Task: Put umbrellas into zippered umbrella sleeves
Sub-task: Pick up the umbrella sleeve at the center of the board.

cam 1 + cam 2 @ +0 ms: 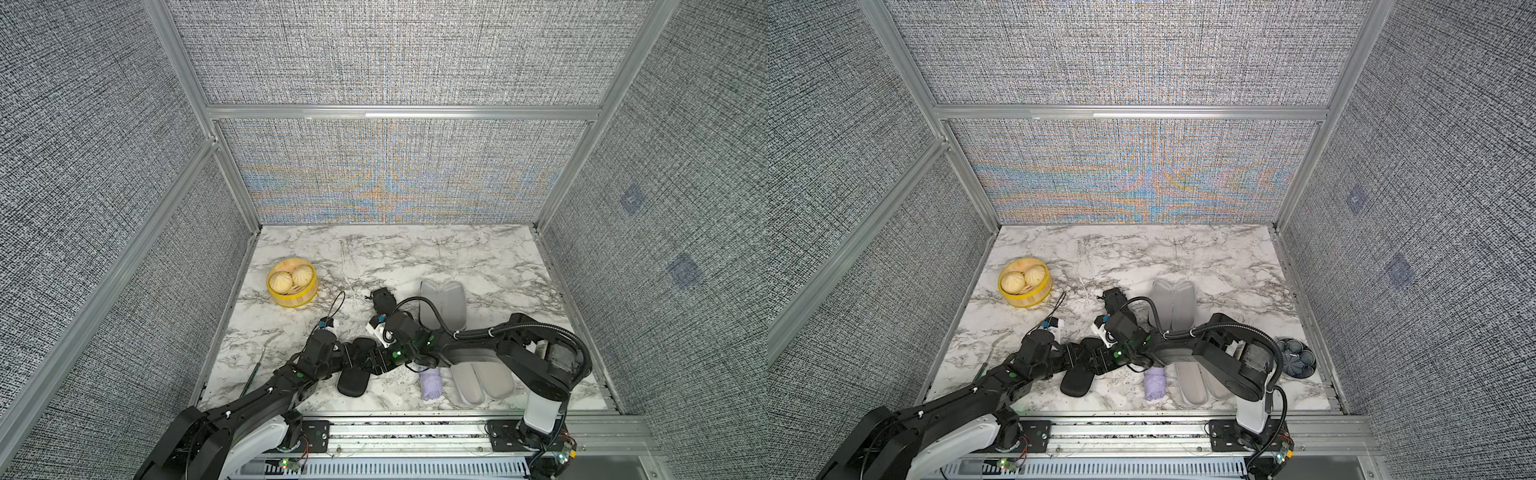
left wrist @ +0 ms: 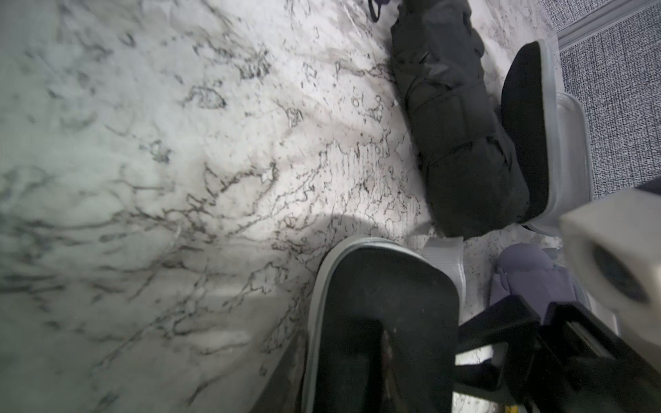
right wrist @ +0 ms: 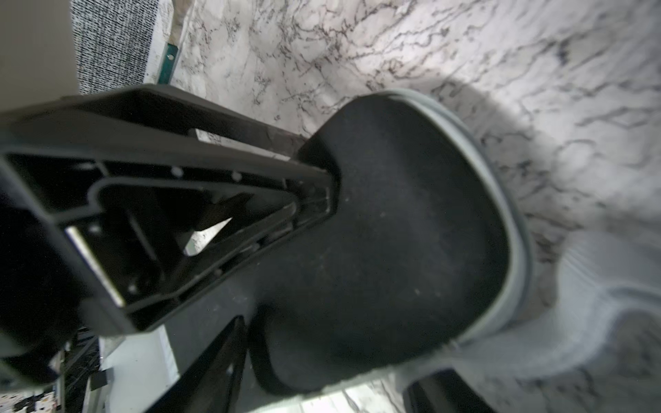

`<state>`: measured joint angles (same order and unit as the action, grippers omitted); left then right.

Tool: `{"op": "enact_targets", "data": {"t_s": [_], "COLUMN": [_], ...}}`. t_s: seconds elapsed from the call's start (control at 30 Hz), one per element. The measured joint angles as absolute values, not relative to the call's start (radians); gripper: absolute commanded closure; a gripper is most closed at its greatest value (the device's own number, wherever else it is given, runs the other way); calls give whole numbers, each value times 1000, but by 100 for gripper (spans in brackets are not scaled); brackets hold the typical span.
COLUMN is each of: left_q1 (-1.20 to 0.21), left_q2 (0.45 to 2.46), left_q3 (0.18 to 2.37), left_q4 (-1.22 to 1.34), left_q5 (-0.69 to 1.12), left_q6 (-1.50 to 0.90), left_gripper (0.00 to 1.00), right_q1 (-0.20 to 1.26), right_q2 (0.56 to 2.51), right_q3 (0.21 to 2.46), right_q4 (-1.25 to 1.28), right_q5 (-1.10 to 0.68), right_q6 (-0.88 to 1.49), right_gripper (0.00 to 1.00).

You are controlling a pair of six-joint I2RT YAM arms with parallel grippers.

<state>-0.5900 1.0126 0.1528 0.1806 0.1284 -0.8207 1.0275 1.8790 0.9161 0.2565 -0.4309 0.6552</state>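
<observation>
Black oblong hard-shell zippered sleeve (image 1: 352,380) with a grey zip edge is laid flat on the marble-pattern tabletop (image 1: 415,257) near the front edge, halves folded together; contents cannot be seen. It is approached from both sides at its far part. The left gripper (image 3: 316,171) is set on the shell with jaws drawn narrow, but whether anything is pinched cannot be told. The right gripper (image 1: 380,362) is spread astride the shell, a gap showing beside one finger, so nothing is clamped. Judged: shell is steadied by one arm so the zip can be run by the other. Further back, a black rolled-fabric compact umbrella (image 1: 382,301) is placed just beside an opened grey-lined clamshell sleeve (image 1: 442,305), presumably staged for loading. A pale lavender rolled umbrella (image 1: 430,384) is parked likewise beside a second opened grey-lined sleeve (image 1: 482,384). The yellow round steamer basket (image 1: 293,286) is kept well apart, not needed
</observation>
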Motion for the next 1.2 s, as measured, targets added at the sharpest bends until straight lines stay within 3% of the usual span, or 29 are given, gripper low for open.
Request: {"op": "enact_targets", "data": {"t_s": [0.27,0.9,1.2], "left_q1": [-586,-583,-583], "left_q2": [1122,1170,1143], "left_q3": [170,162,152], "left_q4": [290,379,385], "left_q5": [84,59,39], "left_q6": [-817,-826,-823], "left_gripper": [76,83,83], "right_q1": [1027,966,977], "right_q2": [1905,1975,1970], "right_q3": [898,836,841], "right_q4": [388,638,657], "right_q5": [-393,-426,-373], "right_q6": [732,887,931], "right_gripper": [31,61,56]}}
